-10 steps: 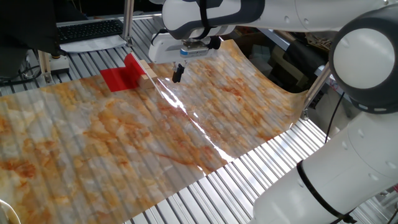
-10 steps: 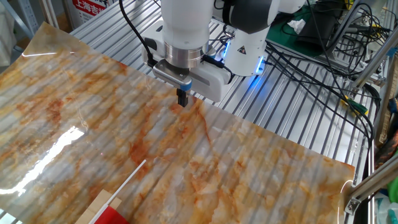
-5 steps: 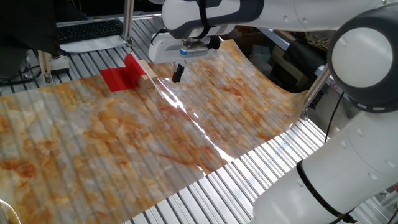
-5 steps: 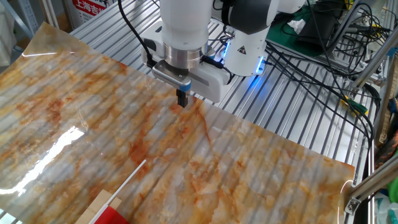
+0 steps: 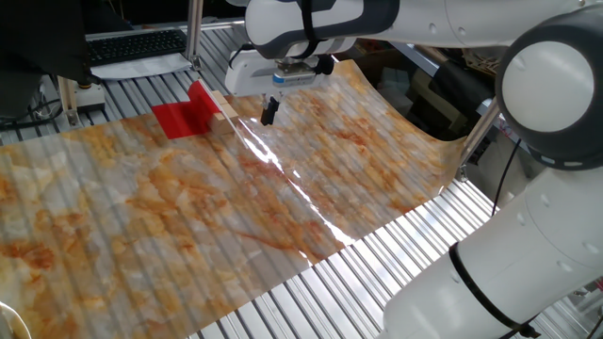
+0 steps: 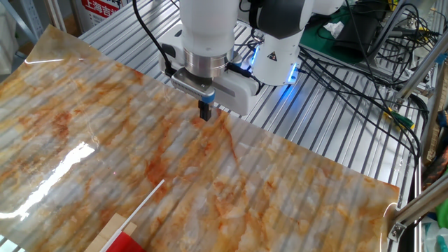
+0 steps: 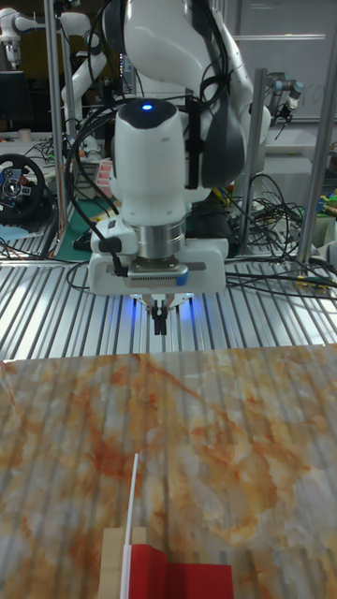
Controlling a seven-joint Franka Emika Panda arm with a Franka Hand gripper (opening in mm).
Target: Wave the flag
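Gripper (image 5: 269,112) pressed together, empty, hanging above orange-marbled sheet (image 5: 236,198). Flag (image 5: 186,117) well apart, lying on sheet beside its wooden block (image 5: 224,109).

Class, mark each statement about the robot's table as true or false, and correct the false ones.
1. The claw is holding the flag. False: the two are apart, and the claw holds nothing.
2. The flag's cloth is red. True.
3. The claw's fingers are close together. True.
4. The flag lies on the bare metal slats. False: it rests on the orange-marbled sheet.
5. A thin white stick shows by the flag's wooden block. True.
6. The claw points sideways. False: it points down at the sheet.
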